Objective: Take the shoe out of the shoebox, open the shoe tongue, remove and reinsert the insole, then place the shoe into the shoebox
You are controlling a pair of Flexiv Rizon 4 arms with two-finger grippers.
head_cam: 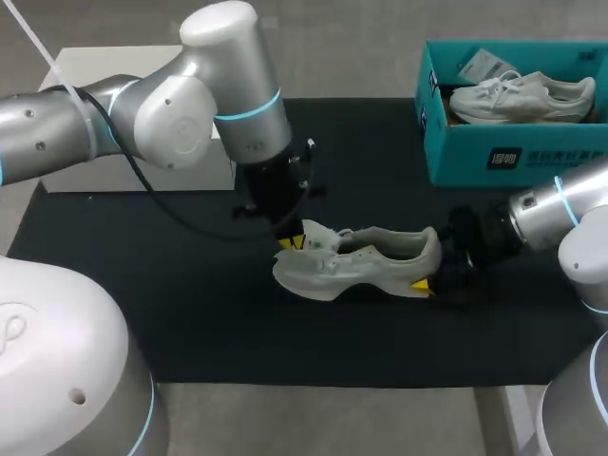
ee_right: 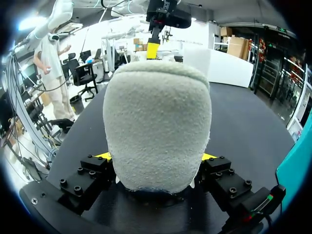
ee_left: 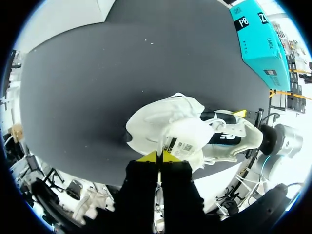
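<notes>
On mat (head_cam: pixel 190 313), one shoe (head_cam: pixel 370 258); second shoe (head_cam: pixel 522 98) in shoebox (head_cam: pixel 456 152).

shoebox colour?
Teal, with a black label patch on its side. The shoebox shows best in the head view.

Print on show: a black panel (head_cam: pixel 504 159) with white characters is carried on the front wall of the teal shoebox (head_cam: pixel 532 142), at 2 o'clock on the table (head_cam: pixel 190 313) in the head view. The characters are too small to be made out. A printed white card (head_cam: pixel 483 65) is seen inside the box, its print illegible. In the left wrist view, black blocks (ee_left: pixel 242 23) with bold white letters and numerals are borne on the shoebox's wall, at 1 o'clock from the shoe (ee_left: pixel 161 117). A small white label (ee_left: pixel 184 146) with fine, unreadable print is shown on the shoe tongue (ee_left: pixel 190 132).
</notes>
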